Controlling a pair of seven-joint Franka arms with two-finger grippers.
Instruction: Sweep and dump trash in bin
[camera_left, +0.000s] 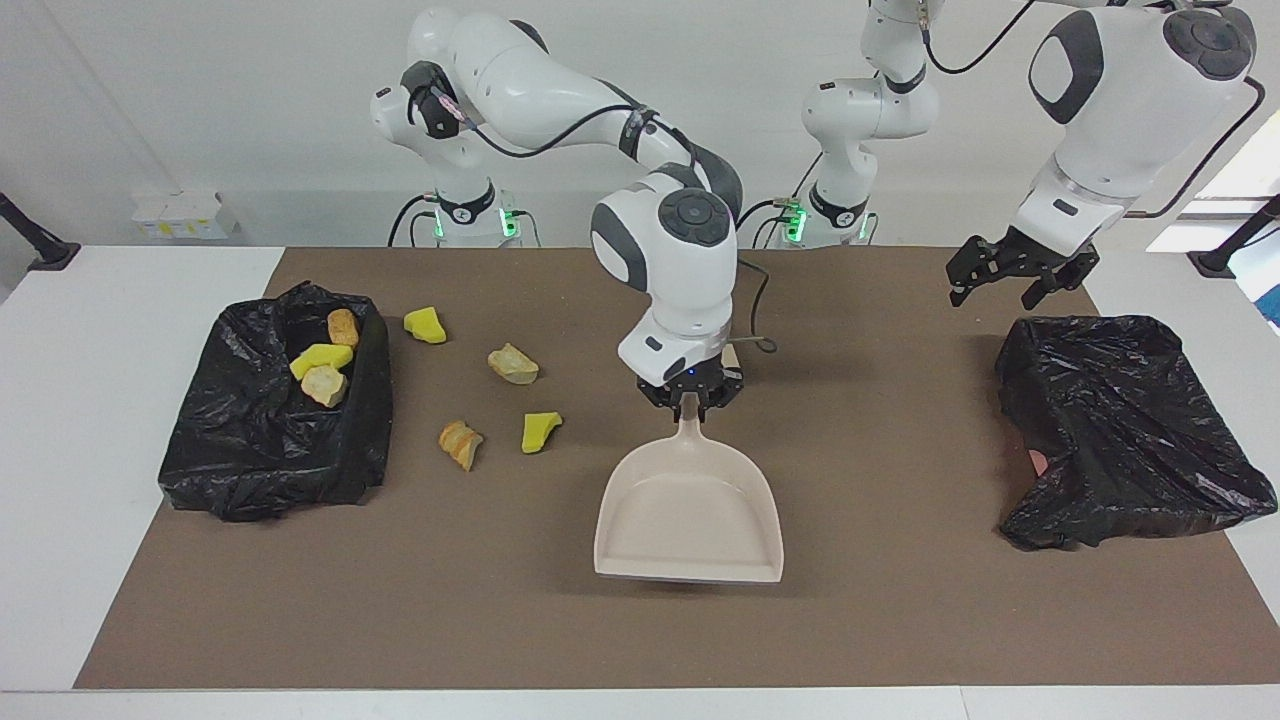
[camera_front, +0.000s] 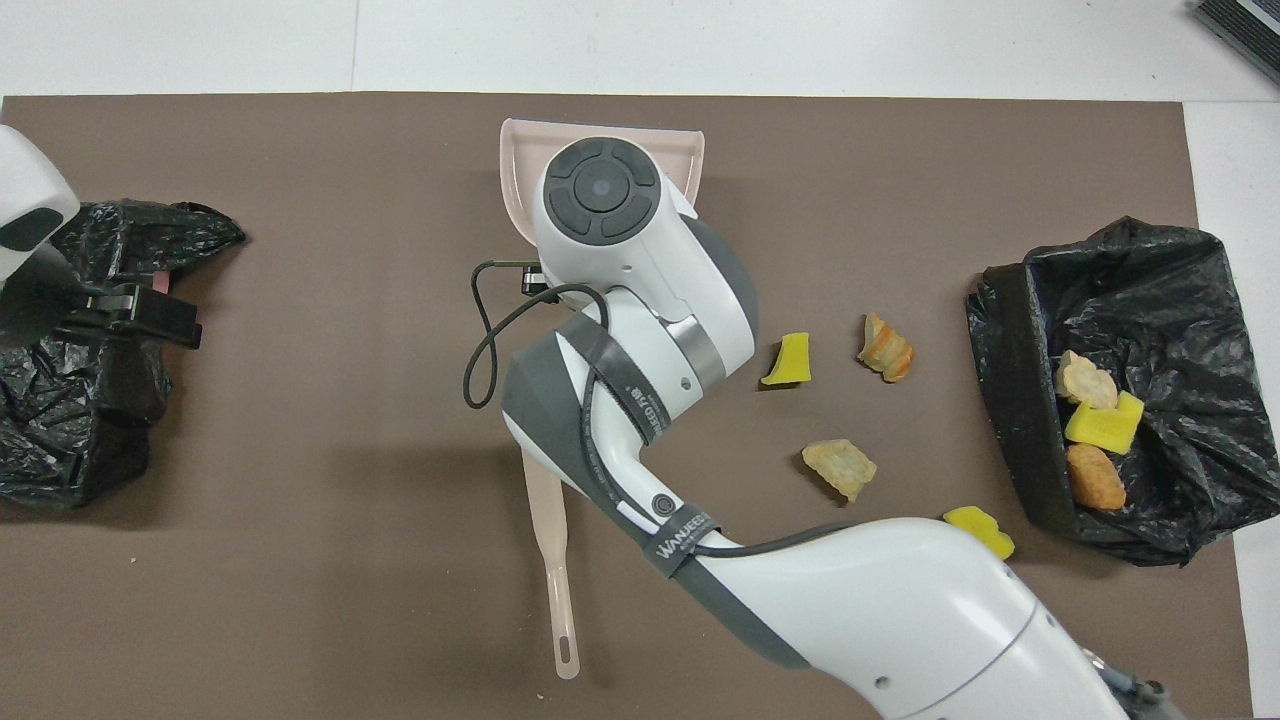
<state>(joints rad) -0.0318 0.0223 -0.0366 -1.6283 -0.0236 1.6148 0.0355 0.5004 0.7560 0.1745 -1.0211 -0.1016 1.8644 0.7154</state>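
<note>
White desk (camera_left: 60, 420) with brown mat (camera_left: 880, 600), white wall. Right tool (camera_left: 690, 400) clamped on dustpan (camera_left: 690, 515) handle mid-mat. Left tool (camera_left: 1015, 278) spread wide over a bag-lined bin (camera_left: 1120, 430). Trash (camera_left: 500, 400) loose beside the other bag (camera_left: 250, 450), some inside.

One readable mark was noted: a black strap (camera_front: 683, 533) around the robot arm (camera_front: 880, 610), low in the centre of the overhead view, carried white capital letters. They read roughly as "WANJEED", though the last letters were uncertain. In the facing view, small print on the white boxes (camera_left: 185, 214) at the wall, upper left of the frame, was too small to read. No other text or numbers could be read.
</note>
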